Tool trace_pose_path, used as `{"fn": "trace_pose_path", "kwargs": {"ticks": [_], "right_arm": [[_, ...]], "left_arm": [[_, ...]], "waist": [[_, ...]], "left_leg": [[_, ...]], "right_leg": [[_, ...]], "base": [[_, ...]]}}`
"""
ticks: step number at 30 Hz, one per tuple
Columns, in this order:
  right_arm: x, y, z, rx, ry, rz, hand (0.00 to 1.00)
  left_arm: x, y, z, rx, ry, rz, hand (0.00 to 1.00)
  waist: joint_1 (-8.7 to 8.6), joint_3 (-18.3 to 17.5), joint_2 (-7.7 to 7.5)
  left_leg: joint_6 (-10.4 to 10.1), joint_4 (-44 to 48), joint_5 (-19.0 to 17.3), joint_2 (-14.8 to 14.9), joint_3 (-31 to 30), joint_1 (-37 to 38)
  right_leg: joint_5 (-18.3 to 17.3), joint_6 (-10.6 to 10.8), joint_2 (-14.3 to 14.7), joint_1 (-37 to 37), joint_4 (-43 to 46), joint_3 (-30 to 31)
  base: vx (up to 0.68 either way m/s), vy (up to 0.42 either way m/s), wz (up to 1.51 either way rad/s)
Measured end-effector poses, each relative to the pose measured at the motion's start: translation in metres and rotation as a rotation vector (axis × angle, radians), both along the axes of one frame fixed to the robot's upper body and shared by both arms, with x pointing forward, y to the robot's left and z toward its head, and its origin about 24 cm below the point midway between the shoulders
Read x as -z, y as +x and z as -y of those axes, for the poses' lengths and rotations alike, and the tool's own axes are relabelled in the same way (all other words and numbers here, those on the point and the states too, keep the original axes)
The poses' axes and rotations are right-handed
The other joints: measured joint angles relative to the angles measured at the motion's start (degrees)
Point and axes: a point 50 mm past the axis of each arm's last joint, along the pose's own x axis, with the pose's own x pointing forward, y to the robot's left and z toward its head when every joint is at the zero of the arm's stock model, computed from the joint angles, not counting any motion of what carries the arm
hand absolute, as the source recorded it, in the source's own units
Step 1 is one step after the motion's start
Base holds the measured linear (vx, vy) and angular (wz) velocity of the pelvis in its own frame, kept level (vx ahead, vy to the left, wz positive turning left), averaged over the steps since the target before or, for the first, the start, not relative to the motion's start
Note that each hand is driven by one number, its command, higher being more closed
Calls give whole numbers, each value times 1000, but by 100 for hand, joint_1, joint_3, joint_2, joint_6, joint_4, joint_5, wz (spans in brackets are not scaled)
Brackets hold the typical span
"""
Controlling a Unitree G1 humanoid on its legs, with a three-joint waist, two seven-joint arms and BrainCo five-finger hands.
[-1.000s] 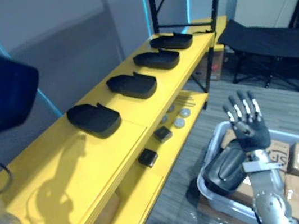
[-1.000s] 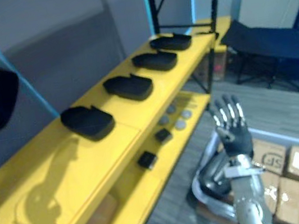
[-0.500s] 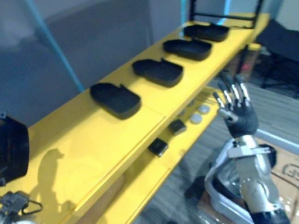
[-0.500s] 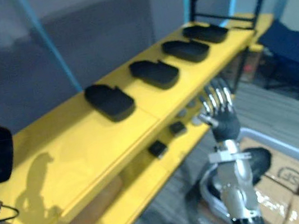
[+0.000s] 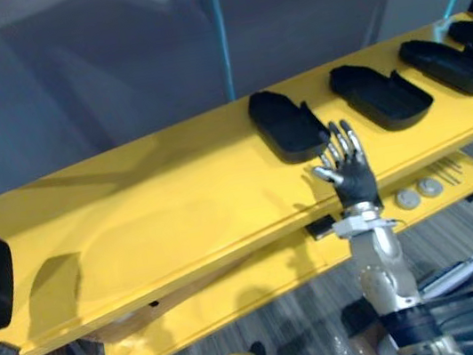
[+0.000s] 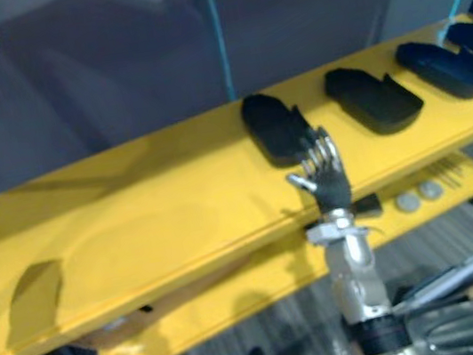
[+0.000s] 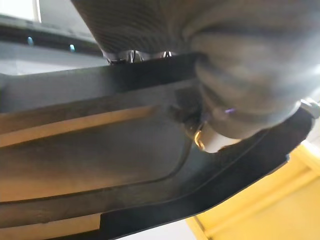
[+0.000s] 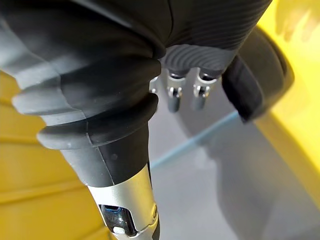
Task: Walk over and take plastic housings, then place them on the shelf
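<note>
**Right hand raised at the shelf edge, left hand on a housing**

Four black plastic housings point(image 5: 287, 124) lie in a row on the top board of the yellow shelf point(image 5: 160, 207), at upper right of frame. Each long axis slants from the back toward the front edge. The right hand point(image 5: 351, 179) stands upright before the nearest one, its fingers straight, spread and empty. At the left frame edge the left hand point(image 7: 150, 25) is against a fifth housing point(image 7: 100, 150). That housing is held in its fingers.

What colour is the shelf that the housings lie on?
Bright yellow. The shelf shows best in the left eye view, black housings lying along it.
</note>
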Motion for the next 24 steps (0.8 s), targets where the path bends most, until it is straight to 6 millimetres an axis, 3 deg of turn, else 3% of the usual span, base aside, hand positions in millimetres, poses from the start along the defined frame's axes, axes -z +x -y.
{"fn": "trace_pose_path", "kwargs": {"ticks": [1,2,3,4,6,8,11,15,17,19,22,24], "right_arm": [[1,-2,6,22,1,-2,0],[-1,-5,12,44,6,9,0],[-3,-7,17,62,5,16,0],[-2,-14,27,104,11,19,0],[4,-27,38,152,15,-1,0],[8,-43,45,183,17,-11,0],[-4,-51,36,133,13,63,0],[-15,-59,22,52,6,130,0],[-16,-63,19,39,8,134,0],[-17,-63,19,37,4,141,0],[-15,-65,20,36,-1,134,0],[-16,-65,23,47,-5,135,0]], "left_arm": [[-5,3,3,21,13,28,100],[-12,9,5,42,32,72,100],[-14,13,7,58,33,98,100],[-18,20,12,98,39,139,100],[-24,25,19,149,61,169,100],[-42,27,34,237,160,200,100],[-58,23,53,329,261,238,100],[-61,18,66,386,301,238,100],[-57,18,67,396,290,207,100],[-55,17,66,393,285,192,100],[-54,16,66,394,289,180,100],[-54,14,67,397,308,193,100]], "waist": [[-78,13,3],[-233,53,-101],[-323,95,-104],[-474,120,-86],[-535,126,-97],[-645,115,-79],[-614,139,-119],[-611,136,-52],[-596,140,-19],[-638,165,40],[-754,122,49],[-743,42,41]], "left_leg": [[1,29,1,-6,-40,-67],[7,106,15,-101,-173,-184],[7,182,18,-144,-275,-237],[-12,282,80,-205,-444,-355],[-62,357,177,-214,-488,-397],[-52,697,173,-95,-426,-661],[10,825,117,118,-164,-656],[6,1112,-160,366,84,-610],[-22,1211,-308,450,265,-543],[-25,1259,-316,516,360,-537],[-72,1202,-278,614,780,-550],[-47,1247,-281,660,980,-569]], "right_leg": [[-366,-221,123,-110,69,621],[-795,-150,330,-168,114,1453],[-879,17,463,-181,163,1839],[-1080,-11,727,-321,432,2425],[-1078,39,800,-363,612,2506],[-961,111,925,-327,577,2422],[-885,74,1027,-312,614,2532],[-884,57,1158,-195,655,2642],[-1001,-136,1156,-119,712,2701],[-1132,-264,1165,-158,752,2704],[-1239,-264,1083,-308,905,2716],[-1252,-270,991,-388,900,2798]], "base": [[-54,-56,35],[-45,-91,56],[-82,-139,93],[-74,-112,79],[1,-103,46],[48,-39,39],[10,-5,-4],[-43,14,-19],[-101,30,-26],[-115,44,-10],[-95,72,8],[-2,121,-7]]}}
